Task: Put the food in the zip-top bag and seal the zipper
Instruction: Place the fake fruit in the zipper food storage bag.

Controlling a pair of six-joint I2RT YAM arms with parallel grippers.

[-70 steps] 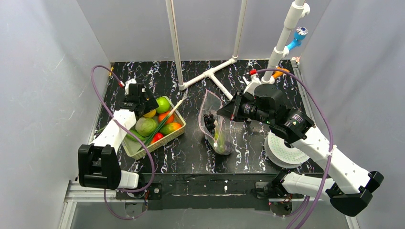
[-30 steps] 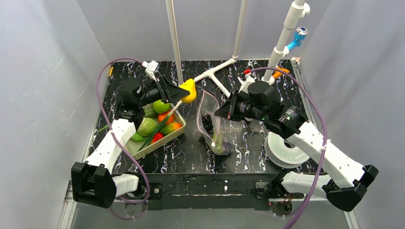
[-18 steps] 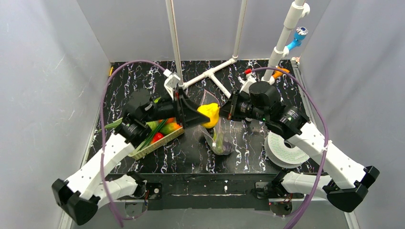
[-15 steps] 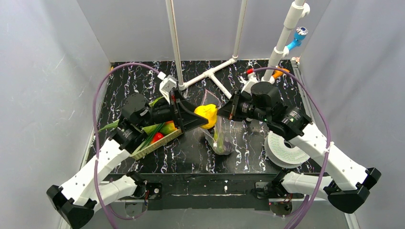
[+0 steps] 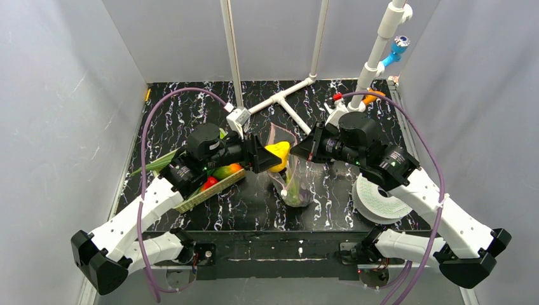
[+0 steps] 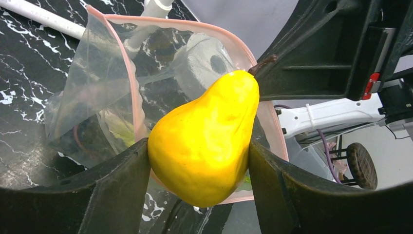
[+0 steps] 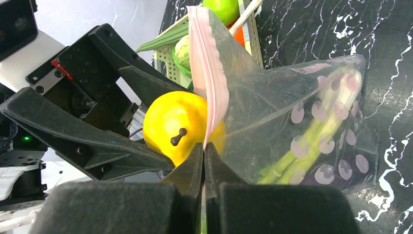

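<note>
My left tool point(image 6: 199, 163) is clenched on the yellow pear point(image 6: 207, 136), one finger on each flank, stem pointing right and up. The pear sits right at the open mouth of the bag point(image 5: 295, 184), with the pink zipper point(image 7: 207, 73) looping round behind it. I cannot tell whether it has crossed the rim. My right tool point(image 7: 204, 158) is pinched tight on that strip, holding the mouth up off the surface point(image 5: 178, 95).

Room is tight here: the two tools are almost nose to nose, and the basket point(image 5: 203, 194) lies just left of the bag. The white roll point(image 5: 375, 200) is near it on the right. The white pipe point(image 5: 279, 98) runs close behind at the far side. The near strip of the surface is free.

A green stalk point(image 7: 311, 131) lies inside the bag.

Two seconds ago the left tool was down over the basket; since then it has carried the pear right to the bag, while the right tool has kept its pinch.
</note>
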